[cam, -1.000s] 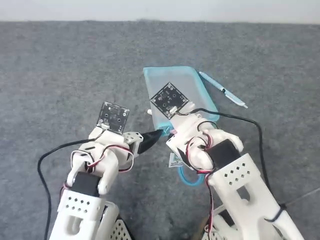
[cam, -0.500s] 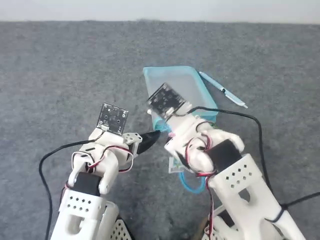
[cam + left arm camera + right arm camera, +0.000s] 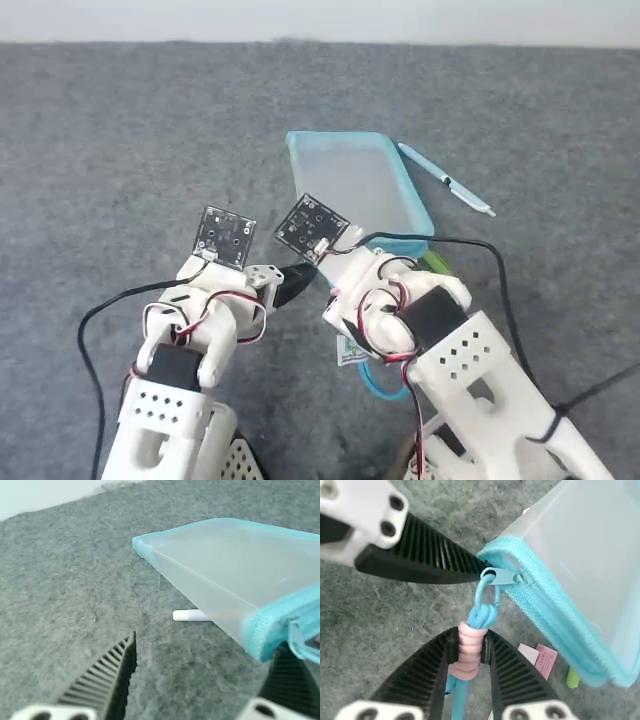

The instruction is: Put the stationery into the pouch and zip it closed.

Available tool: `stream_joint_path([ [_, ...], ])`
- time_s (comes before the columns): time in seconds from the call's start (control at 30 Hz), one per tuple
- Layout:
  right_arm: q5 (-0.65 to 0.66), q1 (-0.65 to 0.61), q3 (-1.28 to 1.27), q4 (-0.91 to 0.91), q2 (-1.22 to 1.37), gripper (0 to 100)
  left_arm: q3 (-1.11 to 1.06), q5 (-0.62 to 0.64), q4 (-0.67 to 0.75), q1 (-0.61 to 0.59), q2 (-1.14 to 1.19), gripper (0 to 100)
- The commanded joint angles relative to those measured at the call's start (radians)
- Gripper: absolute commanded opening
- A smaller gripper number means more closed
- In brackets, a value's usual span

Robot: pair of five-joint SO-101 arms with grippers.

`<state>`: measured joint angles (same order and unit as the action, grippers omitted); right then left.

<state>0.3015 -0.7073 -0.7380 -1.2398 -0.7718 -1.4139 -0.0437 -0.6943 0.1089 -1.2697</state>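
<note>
- I am holding the zip pull (image 3: 469, 650) with the right gripper (image 3: 469, 637). Its 2 fingers are pinching narrowly on the pink bead, so any draw goes straight down the cord to the slider (image 3: 502, 576).
- The slider is sitting at the pouch (image 3: 355, 185) corner nearest the arms. I cannot tell whether the zip behind it is open or shut.
- I am keeping the left gripper (image 3: 206, 645) spread wide and holding nothing. 1 finger (image 3: 420, 555) is lying against the corner just beside the slider, which I judge is there to brace the pouch against the right arm's pull.
- The pouch is lying on the grey mat (image 3: 120, 140) ahead of both arms. In the left wrist view its near corner (image 3: 260, 630) looks raised, with a white stick (image 3: 190, 615) showing on the mat beneath.
- A blue pen (image 3: 445, 180) is lying on the mat just beside the pouch's right edge, outside it.
- A green item (image 3: 572, 677) and a pink tag (image 3: 540, 660) are also lying outside, near the right arm.
- With stationery out on the mat, I judge the packing unfinished, so closing now would be premature.
- The risk I am watching is the light pouch dragging along instead of the slider running.
</note>
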Motion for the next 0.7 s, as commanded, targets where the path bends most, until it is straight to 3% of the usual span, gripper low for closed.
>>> stream_joint_path([
  [0.0, 0.02, -0.018, 0.011, -0.035, -0.005, 0.6, 0.018, -0.006, 0.032, -0.011, -0.026, 39],
  [0.5, 0.068, -0.013, -0.02, -0.044, -0.021, 0.6, 0.028, 0.031, 0.034, -0.071, -0.021, 39],
  [0.67, 0.074, -0.01, 0.038, -0.14, -0.151, 0.6, 0.019, 0.034, 0.057, -0.106, -0.02, 39],
])
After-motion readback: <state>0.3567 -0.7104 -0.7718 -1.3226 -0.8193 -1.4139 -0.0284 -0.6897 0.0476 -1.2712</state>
